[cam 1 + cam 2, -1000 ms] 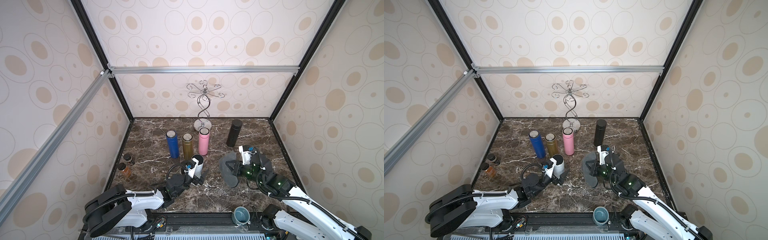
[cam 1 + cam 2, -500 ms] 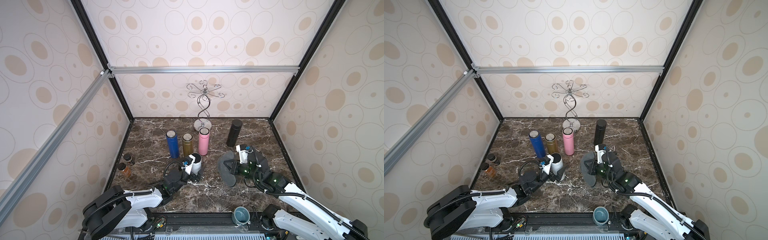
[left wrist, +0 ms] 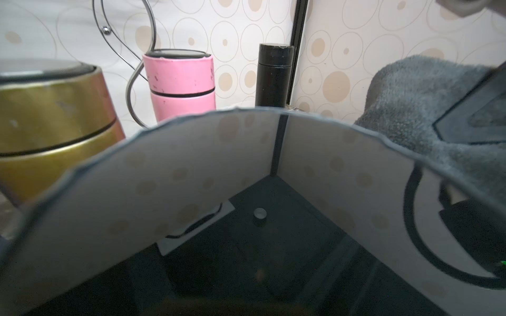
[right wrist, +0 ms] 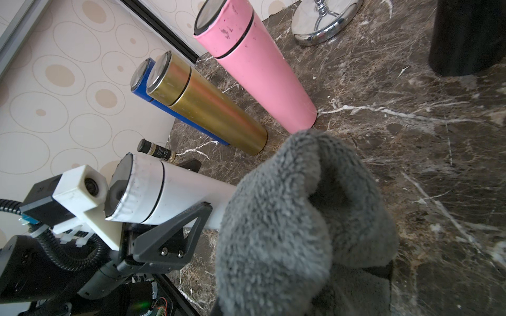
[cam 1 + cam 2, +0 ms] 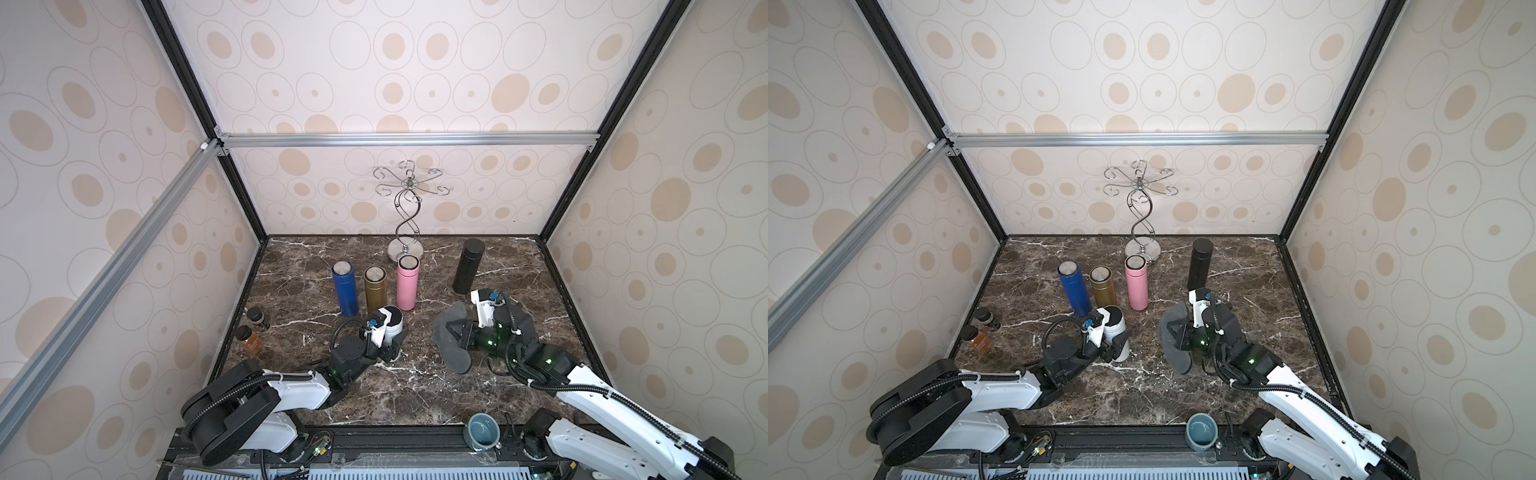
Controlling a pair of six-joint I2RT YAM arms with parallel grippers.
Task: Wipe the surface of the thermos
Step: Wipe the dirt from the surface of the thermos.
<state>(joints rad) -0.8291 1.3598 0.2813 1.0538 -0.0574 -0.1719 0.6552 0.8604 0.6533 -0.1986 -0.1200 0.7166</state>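
Right wrist view showed left jaws clenched on the white thermos (image 4: 186, 188), right jaws grasping the grey cloth (image 4: 287, 219) near it; steady hold, lengthwise strokes seemed best.

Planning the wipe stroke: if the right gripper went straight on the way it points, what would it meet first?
Probably the white thermos, held upright by the left gripper; the grey cloth in the right gripper would touch it first. Depth is unclear.

Fluffy cloth (image 4: 287, 219), glossy white thermos (image 4: 186, 188)
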